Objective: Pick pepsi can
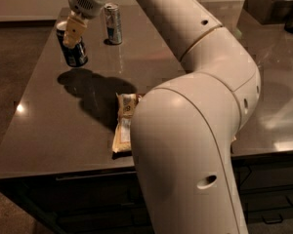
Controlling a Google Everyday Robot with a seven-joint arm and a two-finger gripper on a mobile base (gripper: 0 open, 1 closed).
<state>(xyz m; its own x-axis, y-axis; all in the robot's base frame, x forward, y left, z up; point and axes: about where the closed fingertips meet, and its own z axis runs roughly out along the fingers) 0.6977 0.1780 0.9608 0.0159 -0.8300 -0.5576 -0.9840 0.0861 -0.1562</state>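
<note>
The pepsi can (pixel 74 52), short and dark blue with a silver top, hangs tilted above the far left part of the dark table (pixel 53 130). My gripper (pixel 71 33) is shut on the can's upper part, and the can's shadow lies on the table below it. The white arm reaches in from the lower right and fills the middle of the view.
A taller, slimmer silver-and-blue can (pixel 113 23) stands upright just right of the gripper. A pale snack packet (pixel 123 126) lies near the table's front edge, partly behind the arm. Dark containers (pixel 271 4) stand at the far right. The table's left edge is close to the gripper.
</note>
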